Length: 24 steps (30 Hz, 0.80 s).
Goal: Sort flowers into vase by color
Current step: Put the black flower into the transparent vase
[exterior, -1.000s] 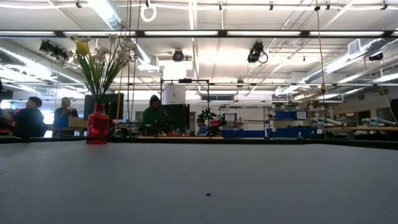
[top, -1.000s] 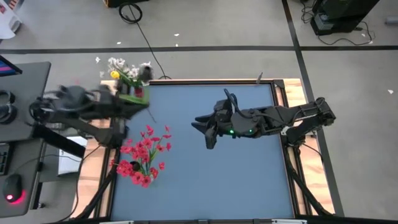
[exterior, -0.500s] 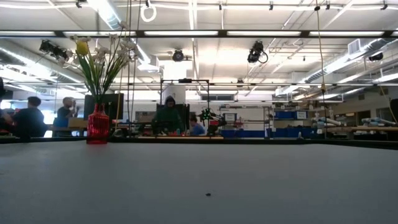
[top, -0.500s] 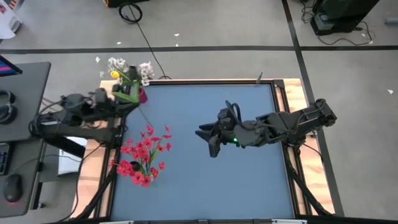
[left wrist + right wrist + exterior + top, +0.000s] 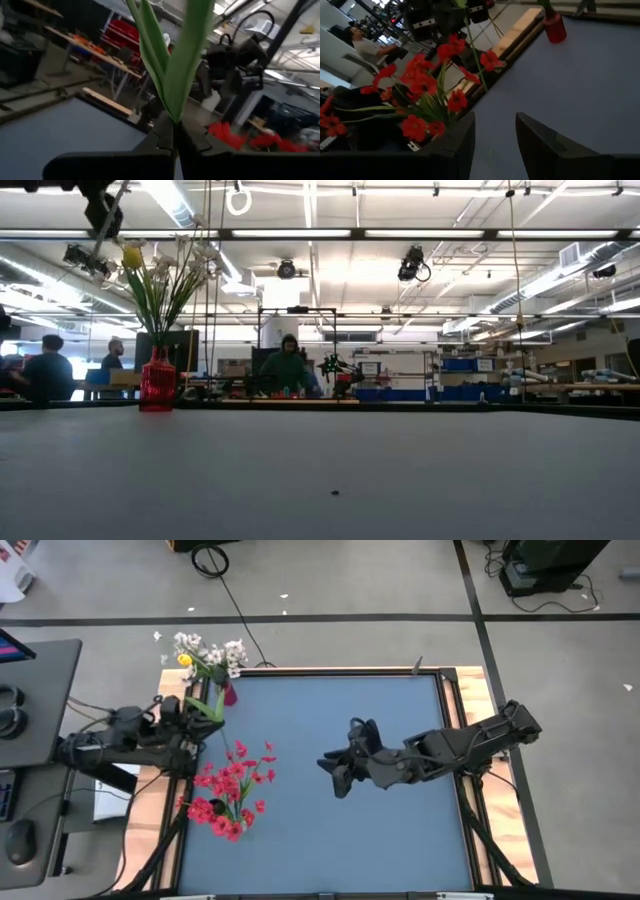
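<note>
A small red vase (image 5: 157, 383) stands at the table's far left corner and holds white and yellow flowers (image 5: 208, 652). A bunch of red flowers (image 5: 230, 790) stands by the left edge, also in the right wrist view (image 5: 427, 82); its base is hidden. My left gripper (image 5: 203, 708) hovers just near of the red vase, shut on a green sprig (image 5: 172, 55). Its blossoms do not show in the left wrist view. My right gripper (image 5: 335, 772) hangs open above the table's middle, pointing toward the red flowers. My left gripper pinches the sprig's long green leaves (image 5: 174, 107) between its two shut fingers. The leaves rise out past the fingertips (image 5: 162, 135). Whether the sprig's lower end sits in the vase, I cannot tell.
The blue table top (image 5: 380, 830) spreads bare over its middle, right and near parts. Wooden borders (image 5: 455, 700) run along its sides. People sit and stand at benches in the room beyond the far edge (image 5: 285, 365).
My left gripper has drawn back from the vase toward the table's near and left side, staying shut on the green sprig, and now shows at the top of the low view. My right gripper has shifted a little toward the near edge, staying open.
</note>
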Tool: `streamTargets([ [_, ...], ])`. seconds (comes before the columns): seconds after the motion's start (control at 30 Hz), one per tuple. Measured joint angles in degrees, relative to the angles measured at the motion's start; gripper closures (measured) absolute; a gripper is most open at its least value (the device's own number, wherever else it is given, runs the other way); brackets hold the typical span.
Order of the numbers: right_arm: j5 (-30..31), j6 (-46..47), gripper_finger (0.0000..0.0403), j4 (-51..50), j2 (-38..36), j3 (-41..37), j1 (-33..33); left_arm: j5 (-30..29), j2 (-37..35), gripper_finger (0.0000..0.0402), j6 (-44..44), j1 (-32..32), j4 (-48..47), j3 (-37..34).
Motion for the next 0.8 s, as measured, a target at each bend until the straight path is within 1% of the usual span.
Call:
streamTargets([
  [0.07,-0.2,1.3,0.0253,-0.1,0.0,-0.7,0.0,1.7,-0.6,0.0394,-1.2,-0.5,0.3,-1.6],
  [0.17,-0.4,2.3,0.0253,-0.3,0.0,-1.6,0.3,6.3,-1.0,0.0394,-2.2,-1.4,0.2,-4.2],
  [0.33,-1.1,3.2,0.0253,-0.7,0.0,-2.5,0.3,16.9,-2.3,0.0392,2.3,-3.1,5.2,-7.7],
  [0.4,-1.1,4.0,0.0253,-0.9,0.0,-3.2,0.3,19.7,-2.8,0.0390,3.4,-3.6,6.1,-9.1],
  [0.6,-3.5,7.2,0.0253,-2.9,0.0,-5.4,0.3,27.0,-6.1,0.0392,5.9,-4.8,17.0,-14.4],
  [0.7,-5.2,9.0,0.0253,-4.8,0.0,-6.4,0.0,29.8,-7.9,0.0392,5.2,-4.9,21.6,-17.4],
  [0.8,-8.1,9.9,0.0253,-6.1,0.0,-7.0,-0.7,34.1,-7.9,0.0392,3.2,-4.9,27.0,-20.6],
])
